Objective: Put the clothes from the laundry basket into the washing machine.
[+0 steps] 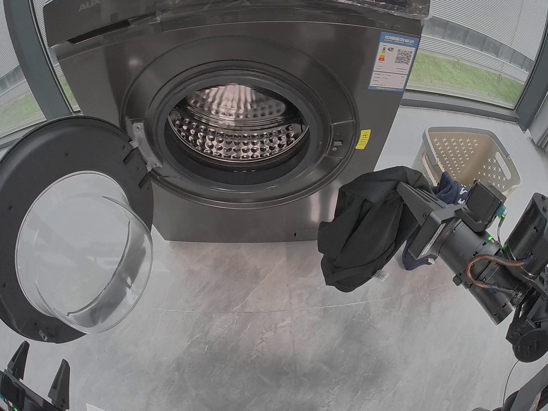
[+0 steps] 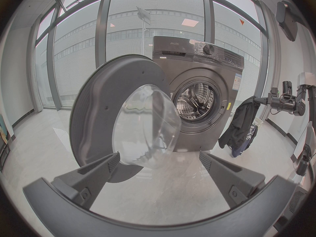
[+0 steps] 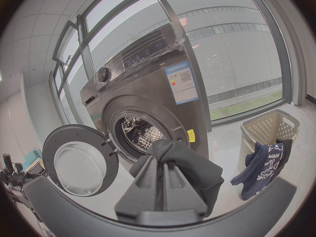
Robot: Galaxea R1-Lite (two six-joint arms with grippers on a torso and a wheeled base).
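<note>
Dark grey jaws of right gripper (image 3: pixel 161 167) pinch black garment (image 1: pixel 365 224); navy garment (image 3: pixel 260 171) with white print hangs beside them. Beige laundry basket (image 1: pixel 474 155) has cross cutouts. Grey washing machine (image 1: pixel 274 35) has silver perforated drum (image 1: pixel 237 127).

washing machine (image 1: pixel 257 35) door (image 1: pixel 57 149) is swung way out left, so the drum mouth (image 1: pixel 237 127) is wide open. black garment (image 1: pixel 365 229) hangs by the machine's right front corner, laundry basket (image 1: pixel 468 152) further right.
</note>
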